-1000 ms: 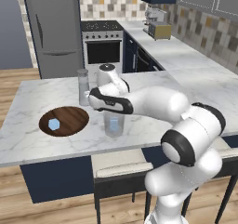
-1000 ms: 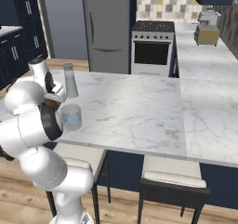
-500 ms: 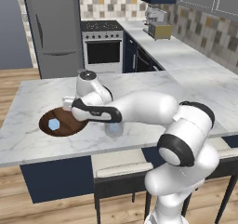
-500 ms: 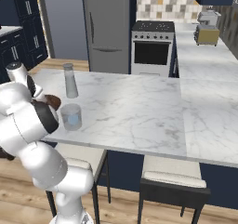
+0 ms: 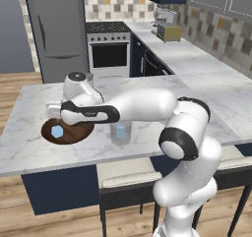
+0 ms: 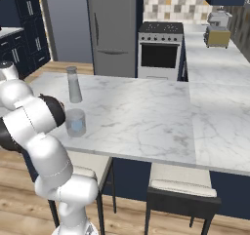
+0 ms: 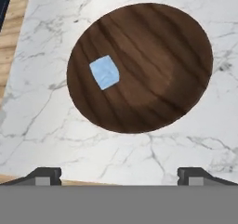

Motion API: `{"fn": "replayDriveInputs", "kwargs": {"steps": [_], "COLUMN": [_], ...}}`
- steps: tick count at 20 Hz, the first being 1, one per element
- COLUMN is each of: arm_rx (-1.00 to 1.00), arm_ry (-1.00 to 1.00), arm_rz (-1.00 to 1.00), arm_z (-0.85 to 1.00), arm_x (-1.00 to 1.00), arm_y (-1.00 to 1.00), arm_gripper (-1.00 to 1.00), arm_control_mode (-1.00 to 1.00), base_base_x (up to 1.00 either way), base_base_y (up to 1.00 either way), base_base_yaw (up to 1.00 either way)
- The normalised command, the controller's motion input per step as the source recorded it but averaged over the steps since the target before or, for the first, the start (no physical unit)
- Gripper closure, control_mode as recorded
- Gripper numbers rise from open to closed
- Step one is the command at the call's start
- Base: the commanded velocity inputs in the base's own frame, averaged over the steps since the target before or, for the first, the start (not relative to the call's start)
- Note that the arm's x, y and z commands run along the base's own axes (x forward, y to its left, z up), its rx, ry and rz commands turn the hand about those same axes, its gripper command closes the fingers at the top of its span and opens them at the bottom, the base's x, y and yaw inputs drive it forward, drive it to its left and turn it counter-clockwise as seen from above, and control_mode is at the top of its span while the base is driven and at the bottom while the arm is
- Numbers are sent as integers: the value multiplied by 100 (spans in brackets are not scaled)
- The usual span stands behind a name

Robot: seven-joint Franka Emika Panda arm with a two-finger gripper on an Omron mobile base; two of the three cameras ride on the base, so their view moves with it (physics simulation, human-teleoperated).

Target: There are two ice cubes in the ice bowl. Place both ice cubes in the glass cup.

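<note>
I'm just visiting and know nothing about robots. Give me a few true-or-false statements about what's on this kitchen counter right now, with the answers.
1. One ice cube lies in the wooden bowl. True.
2. The glass cup is empty. False: a pale blue ice cube shows inside it.
3. The claw is holding an ice cube. False: its fingers stand wide apart with nothing between them, above the bowl.
4. The cup stands on the counter beside the bowl, not in it. True.
5. The tall bottle lies on its side. False: it stands upright behind the cup.
</note>
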Motion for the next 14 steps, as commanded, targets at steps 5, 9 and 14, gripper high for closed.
{"fn": "replayDriveInputs", "kwargs": {"steps": [5, 9, 14], "arm_rx": [3, -3, -2], "arm_ry": [-1, 0, 0], "arm_rz": [14, 2, 0], "arm_z": [-11, -33, -34], "arm_x": [3, 18, 21], "arm_y": [34, 28, 28], "arm_gripper": [-100, -100, -100], "arm_control_mode": [-100, -100, -100], "base_base_x": [0, 0, 0], "base_base_y": [0, 0, 0], "base_base_yaw": [0, 0, 0]}}
